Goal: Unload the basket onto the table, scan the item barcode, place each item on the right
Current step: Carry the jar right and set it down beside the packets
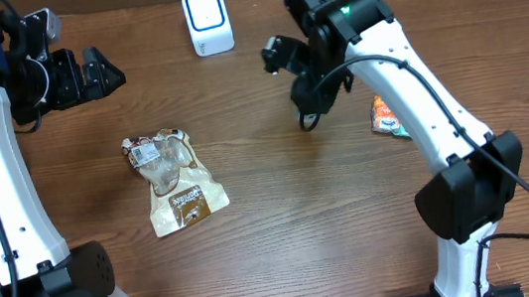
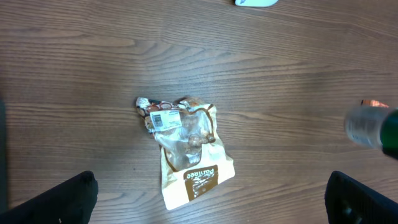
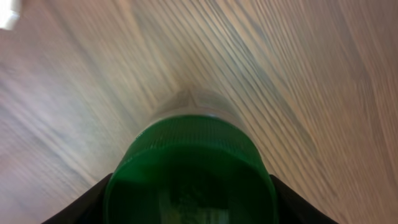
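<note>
One bottle (image 3: 189, 155) with a green cap is pinched in your right gripper (image 3: 189, 208), right of centre, near the white scanner (image 1: 207, 20). I judge it light, stiff and smooth, so grip the body below the cap. Your left gripper (image 1: 106, 75) is spread wide.

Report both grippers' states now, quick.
Left gripper: open, holding nothing.
Right gripper: closed on the green-capped bottle.
</note>
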### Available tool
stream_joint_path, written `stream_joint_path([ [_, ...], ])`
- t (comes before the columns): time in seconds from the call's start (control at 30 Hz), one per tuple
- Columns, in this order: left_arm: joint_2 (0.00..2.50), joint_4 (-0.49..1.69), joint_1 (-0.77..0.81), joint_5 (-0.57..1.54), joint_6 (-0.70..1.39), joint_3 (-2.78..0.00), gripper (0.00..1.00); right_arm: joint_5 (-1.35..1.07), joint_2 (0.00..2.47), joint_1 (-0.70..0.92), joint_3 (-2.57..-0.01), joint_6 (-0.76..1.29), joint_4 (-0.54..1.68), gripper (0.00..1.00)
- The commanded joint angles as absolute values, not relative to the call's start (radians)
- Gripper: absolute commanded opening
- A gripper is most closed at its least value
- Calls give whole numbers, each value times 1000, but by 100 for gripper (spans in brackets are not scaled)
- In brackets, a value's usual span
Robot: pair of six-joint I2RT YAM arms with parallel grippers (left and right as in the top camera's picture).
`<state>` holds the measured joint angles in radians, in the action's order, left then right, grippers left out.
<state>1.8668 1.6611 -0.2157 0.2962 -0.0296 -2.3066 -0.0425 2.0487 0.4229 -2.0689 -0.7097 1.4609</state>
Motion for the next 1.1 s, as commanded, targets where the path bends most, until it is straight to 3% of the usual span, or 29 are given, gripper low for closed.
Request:
stream_joint_path([
  [0.0,1858,1663,-209,304,-46,-2323,100,12,2054,345,-1946,-642,1340,38],
  [0.07,1858,1663,-209,304,-46,-2323,100,39,2061,311,-1896,-598,1281,34],
  [0.27,1858,1663,-209,304,-46,-2323,99,78,2074,221,-1796,-538,1159,37],
  [0.67,1858,1663,-209,304,-46,-2323,100,60,2078,169,-1785,-538,1153,45],
  [1.07,1858,1664,-209,304,-46,-2323,100,-1,2078,169,-1785,-538,1169,47],
])
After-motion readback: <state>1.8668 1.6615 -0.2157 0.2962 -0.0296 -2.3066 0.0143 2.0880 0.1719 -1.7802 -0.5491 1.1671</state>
